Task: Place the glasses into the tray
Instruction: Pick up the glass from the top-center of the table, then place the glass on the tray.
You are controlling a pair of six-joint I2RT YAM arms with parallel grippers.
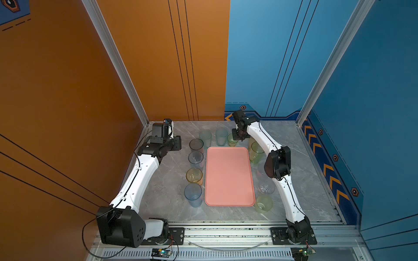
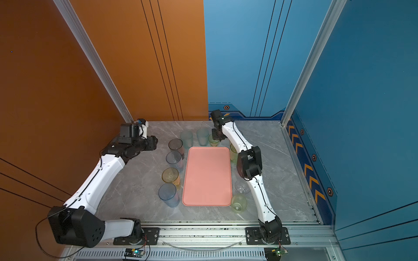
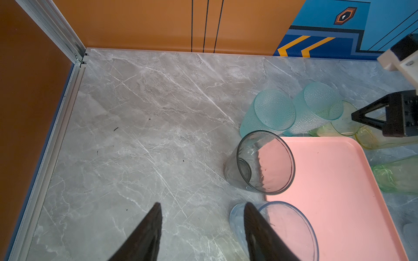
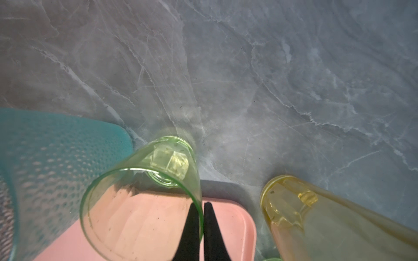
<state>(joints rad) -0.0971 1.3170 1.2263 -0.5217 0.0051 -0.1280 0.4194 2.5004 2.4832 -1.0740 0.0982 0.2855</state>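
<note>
The salmon-pink tray (image 1: 229, 176) lies flat in the middle of the table with nothing on it. Glasses stand around it: grey (image 1: 196, 144), pale blue (image 1: 195, 157), amber (image 1: 194, 175) and blue (image 1: 193, 194) on its left, two teal ones (image 1: 205, 136) behind it. My right gripper (image 4: 203, 204) is shut on the rim of a short green glass (image 4: 144, 194) at the tray's far edge, one finger inside and one outside. My left gripper (image 3: 203, 204) is open over bare table, one finger crossing the pale blue glass (image 3: 282, 226).
On the tray's right stand a tall green glass (image 1: 256, 151), a clear one (image 1: 266, 187) and a short green one (image 1: 263, 203), partly behind the right arm. A yellow glass (image 4: 316, 217) is close to the right gripper. Orange and blue walls enclose the table.
</note>
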